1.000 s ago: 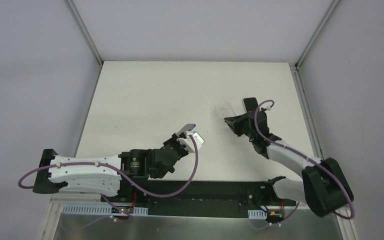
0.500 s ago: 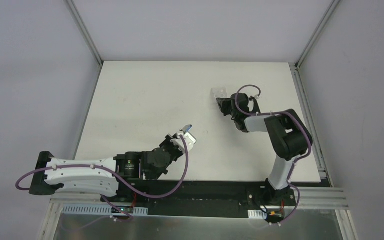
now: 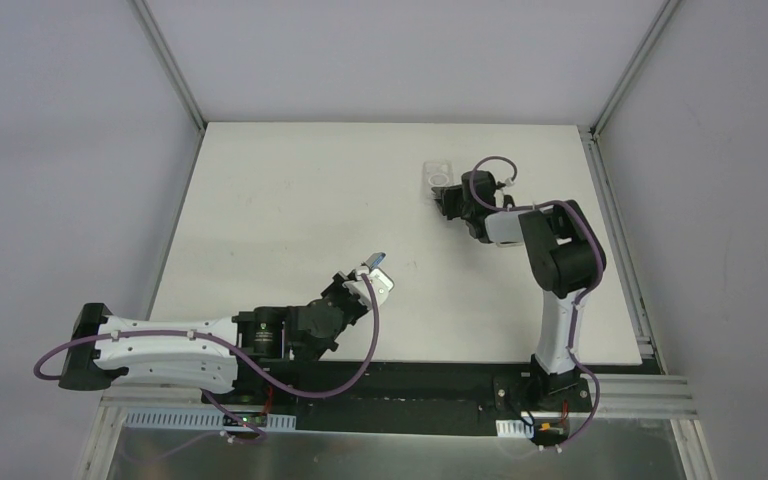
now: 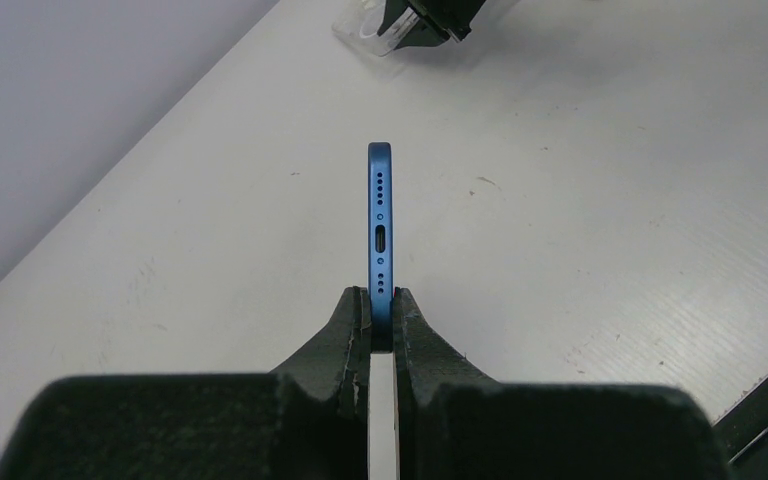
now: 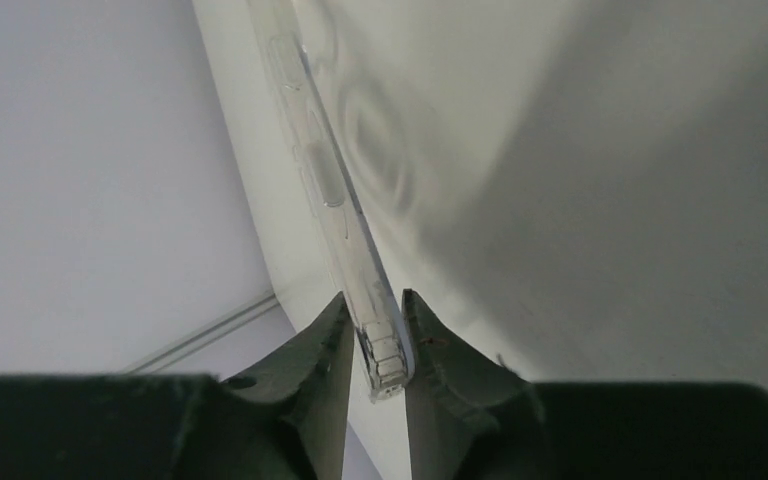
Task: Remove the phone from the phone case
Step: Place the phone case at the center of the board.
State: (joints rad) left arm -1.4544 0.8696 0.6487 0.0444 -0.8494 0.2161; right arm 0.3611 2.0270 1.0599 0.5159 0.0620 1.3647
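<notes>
Your left tool clamps the slim blue phone by its edge. Your right tool pinches the clear plastic case at the far right of the white table.

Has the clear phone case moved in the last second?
Yes. The clear case, gripped by the right pincer, moved toward the table's far edge.

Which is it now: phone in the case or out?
Out. The left tool pinches the bare blue phone; the right tool holds the empty clear case, apart from it.
</notes>
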